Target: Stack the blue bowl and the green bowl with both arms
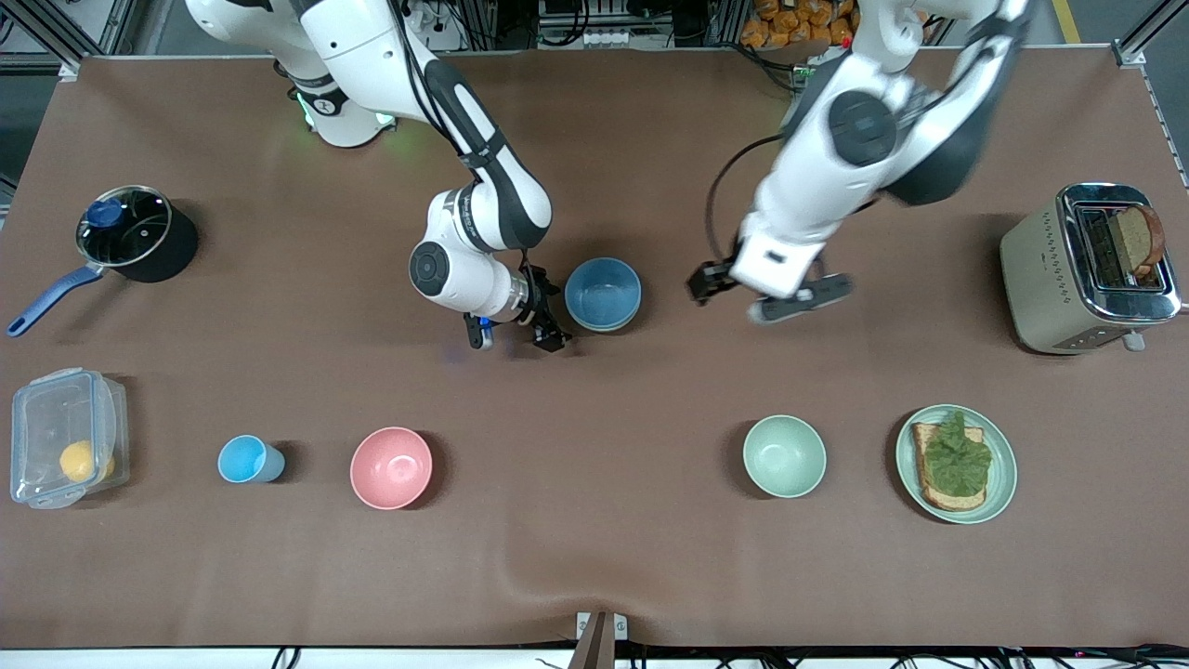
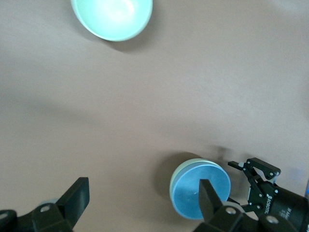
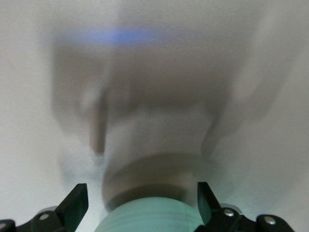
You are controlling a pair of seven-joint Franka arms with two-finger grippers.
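The blue bowl (image 1: 603, 294) sits nested in the green bowl (image 2: 174, 176) at mid-table; the green rim shows round it in the left wrist view. My right gripper (image 1: 555, 311) is low beside the stack, on the side toward the right arm's end. It is open, and the green bowl's outer wall (image 3: 149, 218) lies between its fingertips, untouched. My left gripper (image 1: 757, 293) hangs open and empty over bare table, toward the left arm's end from the stack. The left wrist view shows the blue bowl (image 2: 200, 189) and the right gripper (image 2: 237, 181) below.
A mint bowl (image 1: 784, 455) and a plate with toast (image 1: 999, 474) lie nearer the camera. A pink bowl (image 1: 391, 467), light-blue cup (image 1: 246, 459) and plastic box (image 1: 65, 437) stand in the same row. A toaster (image 1: 1050, 269) and a pot (image 1: 130, 232) stand at the table's ends.
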